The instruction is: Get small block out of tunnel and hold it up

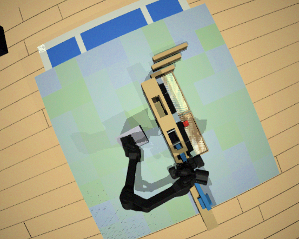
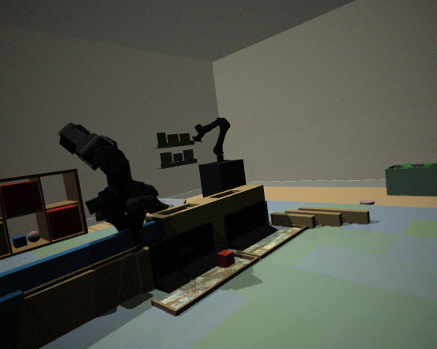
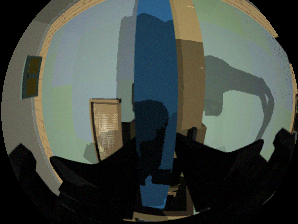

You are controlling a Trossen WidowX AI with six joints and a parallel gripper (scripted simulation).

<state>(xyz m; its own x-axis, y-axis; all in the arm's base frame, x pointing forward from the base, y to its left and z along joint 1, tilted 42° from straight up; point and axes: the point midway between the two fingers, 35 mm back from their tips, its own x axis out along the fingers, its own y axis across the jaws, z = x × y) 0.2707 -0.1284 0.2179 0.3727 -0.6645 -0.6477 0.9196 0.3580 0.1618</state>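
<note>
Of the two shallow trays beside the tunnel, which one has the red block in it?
The tray nearer the gripper; the other tray has no block.

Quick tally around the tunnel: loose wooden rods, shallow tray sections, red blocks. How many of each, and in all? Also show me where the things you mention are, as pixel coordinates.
Loose wooden rods [image 1: 166,62] [image 2: 325,218]: 3
Shallow tray sections [image 1: 177,93] [image 2: 191,283] [image 3: 106,116]: 2
Red block [image 1: 185,124] [image 2: 225,259]: 1
Total: 6

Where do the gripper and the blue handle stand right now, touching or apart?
Touching: the wrist view shows the gripper shut on the blue handle, a finger on either side.
</note>
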